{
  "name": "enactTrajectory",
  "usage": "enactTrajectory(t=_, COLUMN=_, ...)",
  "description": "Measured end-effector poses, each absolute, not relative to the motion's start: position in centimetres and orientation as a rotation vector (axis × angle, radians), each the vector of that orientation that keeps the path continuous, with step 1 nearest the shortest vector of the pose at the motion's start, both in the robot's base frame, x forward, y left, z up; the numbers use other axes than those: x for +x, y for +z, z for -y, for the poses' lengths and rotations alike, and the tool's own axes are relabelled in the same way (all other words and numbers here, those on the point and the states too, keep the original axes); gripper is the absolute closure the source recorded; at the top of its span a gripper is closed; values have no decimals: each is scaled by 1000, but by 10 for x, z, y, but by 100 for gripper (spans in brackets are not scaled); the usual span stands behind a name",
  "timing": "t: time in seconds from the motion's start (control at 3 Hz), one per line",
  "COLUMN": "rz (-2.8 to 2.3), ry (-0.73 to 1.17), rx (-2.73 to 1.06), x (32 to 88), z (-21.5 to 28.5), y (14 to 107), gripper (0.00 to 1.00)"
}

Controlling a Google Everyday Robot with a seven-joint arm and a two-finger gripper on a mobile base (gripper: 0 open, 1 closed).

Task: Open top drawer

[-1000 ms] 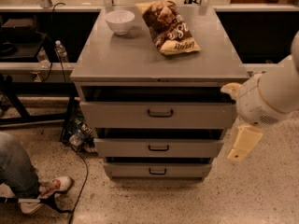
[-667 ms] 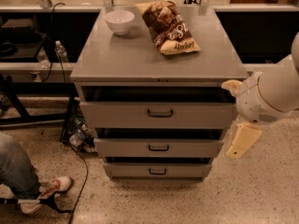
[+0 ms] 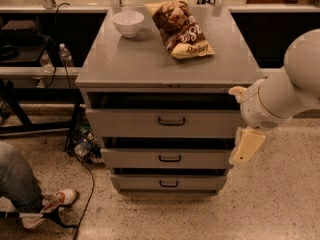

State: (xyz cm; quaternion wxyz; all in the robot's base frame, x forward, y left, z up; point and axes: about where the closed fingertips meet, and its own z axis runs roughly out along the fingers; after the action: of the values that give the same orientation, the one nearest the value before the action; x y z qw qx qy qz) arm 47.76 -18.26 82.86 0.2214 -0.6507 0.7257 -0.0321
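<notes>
While arm (image 3: 280, 96) angles down, tool (image 3: 246, 146) beside top drawer (image 3: 125, 123)

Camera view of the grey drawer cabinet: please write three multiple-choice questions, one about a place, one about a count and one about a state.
1. Where is the gripper relative to the cabinet?
A. on its top
B. at its right side, beside the top drawer
C. below its lowest drawer

2. How many drawer fronts with a handle are visible?
A. two
B. three
C. four

3. The top drawer's handle is:
A. gripped by the gripper
B. broken off
C. free, with nothing touching it

Answers:
1 B: the gripper hangs off the cabinet's right edge.
2 B: three fronts are stacked, each with a dark handle.
3 C: the gripper is apart from the handle, to its right.
</notes>
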Motion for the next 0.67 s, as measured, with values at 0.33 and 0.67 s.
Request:
enactTrajectory(t=0.33, rz=-1986, ry=-129, rx=-1828, x=517, z=179, y=792, gripper=0)
enactTrajectory(t=0.67, rz=-2020, ry=-136, rx=-1834, x=556, z=185, y=742, gripper=0)
